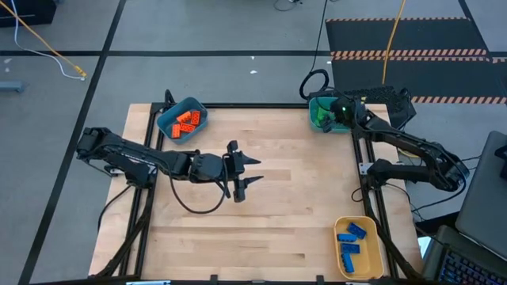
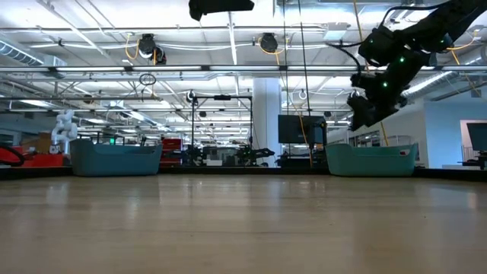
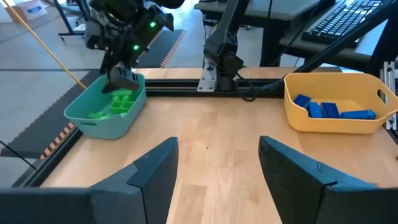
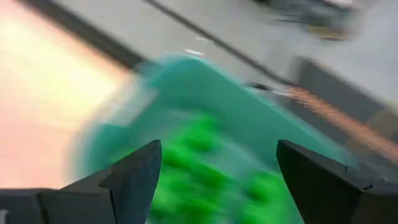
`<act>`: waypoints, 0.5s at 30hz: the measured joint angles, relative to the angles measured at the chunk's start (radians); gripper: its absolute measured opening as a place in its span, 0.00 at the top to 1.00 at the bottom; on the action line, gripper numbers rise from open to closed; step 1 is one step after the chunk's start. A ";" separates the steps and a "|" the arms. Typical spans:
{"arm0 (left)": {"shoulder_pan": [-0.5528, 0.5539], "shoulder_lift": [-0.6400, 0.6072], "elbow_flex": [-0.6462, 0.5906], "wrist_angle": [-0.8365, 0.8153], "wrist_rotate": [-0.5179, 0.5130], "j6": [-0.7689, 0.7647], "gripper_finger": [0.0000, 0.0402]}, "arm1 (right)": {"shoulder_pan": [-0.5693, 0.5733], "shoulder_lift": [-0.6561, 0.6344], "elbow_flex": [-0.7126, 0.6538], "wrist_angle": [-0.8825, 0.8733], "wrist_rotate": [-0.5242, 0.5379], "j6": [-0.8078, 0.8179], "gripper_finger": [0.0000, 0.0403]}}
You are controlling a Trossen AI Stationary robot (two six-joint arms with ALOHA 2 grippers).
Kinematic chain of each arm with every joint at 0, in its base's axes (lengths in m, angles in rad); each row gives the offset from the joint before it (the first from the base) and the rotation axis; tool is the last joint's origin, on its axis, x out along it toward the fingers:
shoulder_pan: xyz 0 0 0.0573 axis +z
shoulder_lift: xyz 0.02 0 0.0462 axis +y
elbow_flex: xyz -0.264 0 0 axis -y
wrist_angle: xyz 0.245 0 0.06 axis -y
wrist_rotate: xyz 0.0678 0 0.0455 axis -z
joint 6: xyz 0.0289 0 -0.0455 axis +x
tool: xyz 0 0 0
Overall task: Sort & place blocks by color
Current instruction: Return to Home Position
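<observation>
All sorted by colour: orange blocks (image 1: pixel 186 121) in blue bin (image 1: pixel 164 124), green blocks (image 3: pixel 118 102) in teal bin (image 3: pixel 109 127), blue blocks (image 1: pixel 350 240) in yellow bin (image 1: pixel 356 219). Right gripper (image 4: pixel 217 168) hangs over teal bin, fingers apart, empty, so drop looks done. Left gripper (image 1: pixel 252 170) over table (image 1: pixel 301 206) middle, fingers apart, parked out of way.

Three bins (image 3: pixel 329 124), two arms (image 1: pixel 135 158) (the heaped blocks (image 3: pixel 323 109) defy counting).

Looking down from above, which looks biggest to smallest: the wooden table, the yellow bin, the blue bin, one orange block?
1. wooden table
2. yellow bin and blue bin: near alike, so I won't rank them
3. orange block, far the smallest
</observation>
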 joint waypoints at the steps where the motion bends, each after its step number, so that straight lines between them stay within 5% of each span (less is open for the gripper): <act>1: 0.000 0.000 0.000 0.000 0.000 0.000 0.44 | 0.000 0.000 0.000 0.011 -0.083 0.016 0.23; 5: 0.011 0.004 0.000 -0.005 0.001 -0.013 0.44 | 0.037 0.000 0.000 0.056 -0.429 0.088 0.24; 9: 0.039 0.030 0.000 -0.035 0.000 -0.010 0.44 | 0.162 0.000 0.000 0.087 -0.657 0.079 0.26; 15: 0.081 0.039 0.000 -0.061 0.000 -0.014 0.44 | 0.473 0.000 -0.019 0.233 -0.607 0.076 0.28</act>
